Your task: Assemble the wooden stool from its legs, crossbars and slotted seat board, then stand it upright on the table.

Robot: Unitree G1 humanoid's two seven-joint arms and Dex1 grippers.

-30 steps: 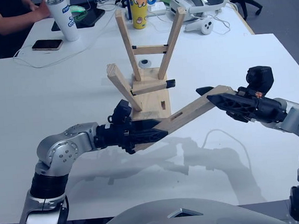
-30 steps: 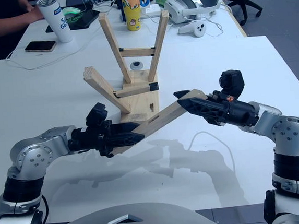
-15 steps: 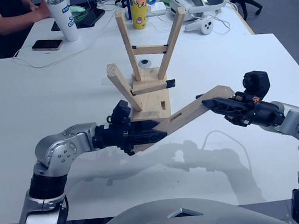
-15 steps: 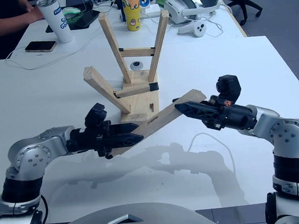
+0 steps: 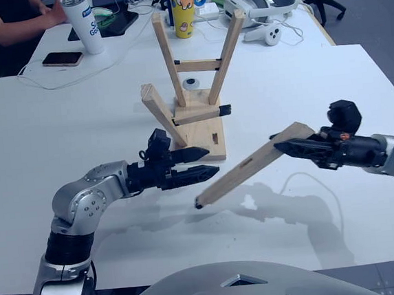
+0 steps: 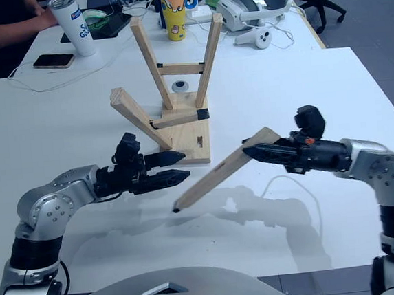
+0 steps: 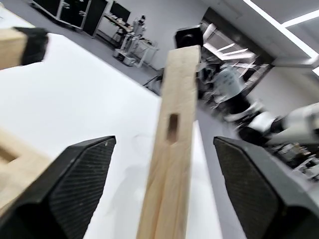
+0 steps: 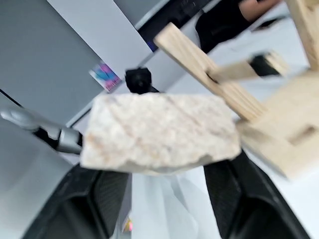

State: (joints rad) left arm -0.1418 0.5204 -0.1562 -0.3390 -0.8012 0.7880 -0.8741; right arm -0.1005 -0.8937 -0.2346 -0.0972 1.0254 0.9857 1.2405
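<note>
Right hand (image 5: pixel 283 143) pinched the top end of the loose leg (image 5: pixel 247 171). It sloped down, with its low end close to the bench (image 5: pixel 76 110), just in front of the seat (image 5: pixel 207 146). Left hand (image 5: pixel 212 162) was spread wide and held nothing, just beside the leg. I think the step was to fit this leg into the empty slot (image 5: pixel 215 138) in the seat. To do it well, the left hand should steady the leg, line its end up with the slot, and push slowly so the other legs (image 5: pixel 168 53) would not tip
</note>
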